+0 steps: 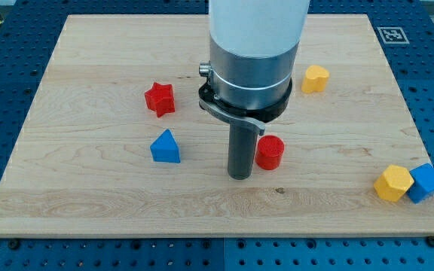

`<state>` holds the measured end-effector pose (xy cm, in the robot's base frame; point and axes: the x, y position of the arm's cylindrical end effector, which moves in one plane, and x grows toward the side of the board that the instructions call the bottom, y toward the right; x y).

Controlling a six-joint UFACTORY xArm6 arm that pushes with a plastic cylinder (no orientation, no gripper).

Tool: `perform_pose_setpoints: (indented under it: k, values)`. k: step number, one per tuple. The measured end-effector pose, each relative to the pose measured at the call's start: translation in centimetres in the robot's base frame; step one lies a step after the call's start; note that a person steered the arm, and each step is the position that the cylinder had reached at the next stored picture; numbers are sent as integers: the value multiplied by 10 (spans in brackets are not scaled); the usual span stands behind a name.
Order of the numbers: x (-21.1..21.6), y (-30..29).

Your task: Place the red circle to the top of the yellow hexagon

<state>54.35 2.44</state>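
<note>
The red circle [270,152] is a short red cylinder near the board's middle. My tip [239,176] rests on the board just to its left, close to or touching its side. The yellow hexagon [392,183] lies near the view's bottom right corner, far to the right of and slightly below the red circle. A blue block [427,181] touches the hexagon's right side.
A red star [160,98] and a blue triangle [165,147] lie left of my tip. A yellow heart-like block [315,78] sits at the upper right. The arm's wide grey body [251,53] hides the board's top middle. The wooden board [89,203] ends at a blue perforated table.
</note>
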Motion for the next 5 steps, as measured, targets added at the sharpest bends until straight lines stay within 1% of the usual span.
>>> perform_pose_setpoints:
  k: [2,3,4,5]
  values:
    - [-21,-3]
    - [-21,-3]
    - [-21,35]
    - [-21,87]
